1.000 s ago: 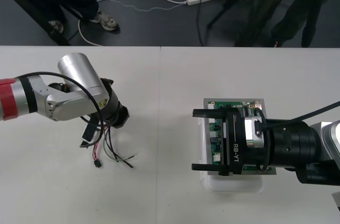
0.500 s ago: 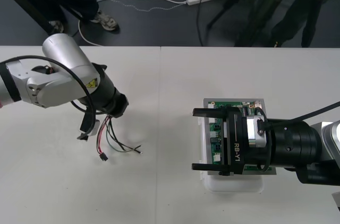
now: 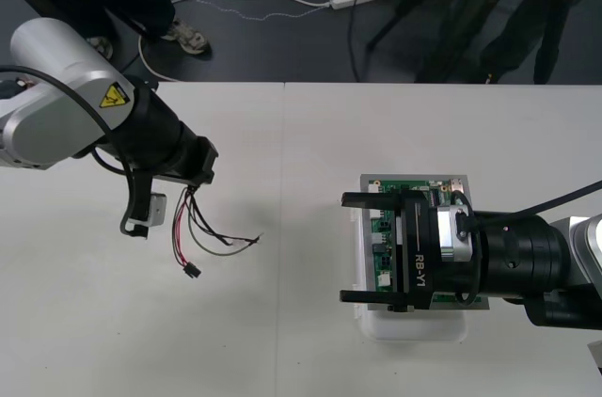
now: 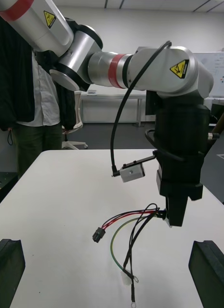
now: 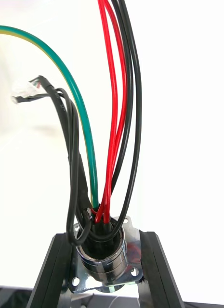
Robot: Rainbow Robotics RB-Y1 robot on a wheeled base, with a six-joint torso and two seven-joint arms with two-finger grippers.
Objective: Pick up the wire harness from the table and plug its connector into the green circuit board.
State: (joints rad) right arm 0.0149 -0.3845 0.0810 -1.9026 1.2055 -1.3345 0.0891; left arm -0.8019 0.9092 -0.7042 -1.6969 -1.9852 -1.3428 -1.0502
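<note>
1. Over the left half of the table (image 3: 282,134), the left gripper (image 3: 191,188) is clamped on the wire harness (image 3: 202,239). Its two black fingers (image 5: 54,274) press against the flange of the round metal socket (image 5: 103,262).
2. From the socket, the red, black and green wires (image 5: 112,120) trail away from the gripper. Seen from the right wrist, they hang down and curve toward the table.
3. At the end of the red and black wires, the small black plug (image 3: 192,271) dangles well apart from the board. Whether the loose wire ends touch the table I cannot tell.
4. On the right side of the table, the right gripper (image 3: 362,248) hovers over the green circuit board (image 3: 384,226), its fingers spread wide and holding nothing.
5. Under that gripper, the board sits on its white base (image 3: 414,329), and the gripper covers most of it.
</note>
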